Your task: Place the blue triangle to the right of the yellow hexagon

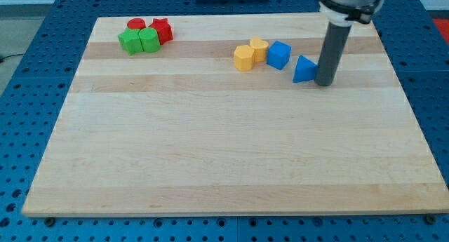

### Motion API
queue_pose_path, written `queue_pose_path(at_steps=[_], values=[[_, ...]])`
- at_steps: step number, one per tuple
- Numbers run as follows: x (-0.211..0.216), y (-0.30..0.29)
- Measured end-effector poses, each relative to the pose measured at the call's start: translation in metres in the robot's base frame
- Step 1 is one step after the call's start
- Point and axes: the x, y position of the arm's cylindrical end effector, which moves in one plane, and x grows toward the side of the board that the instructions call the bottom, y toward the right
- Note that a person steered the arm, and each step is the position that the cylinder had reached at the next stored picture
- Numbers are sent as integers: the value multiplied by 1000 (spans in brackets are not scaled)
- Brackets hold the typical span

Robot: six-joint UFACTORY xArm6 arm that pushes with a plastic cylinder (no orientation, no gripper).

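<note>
Rod only, no pincer to report; my tip [325, 83] down on the pale wooden board [224, 158], touching the right side of the blue triangular block [304, 71] near the view's top right. Blue triangle just right of the blue cube [278, 55], which sits beside the yellow heart-shaped block [259, 48] and the yellow hexagonal block [243, 58]. Far top left, clustered: red cylinder [135, 24], red star-like block [162, 29], two green blocks [130, 41] [149, 39], shapes unclear.
</note>
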Motion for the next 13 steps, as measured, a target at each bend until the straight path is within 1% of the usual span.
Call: queue_pose_path(at_steps=[1, 2, 3, 5, 6, 7, 8, 10, 12, 13], values=[[-15, 13], [-23, 7], [-23, -10], [-23, -68], [-17, -78], [7, -65], [16, -77], [-7, -156], [-4, -201], [-11, -221]])
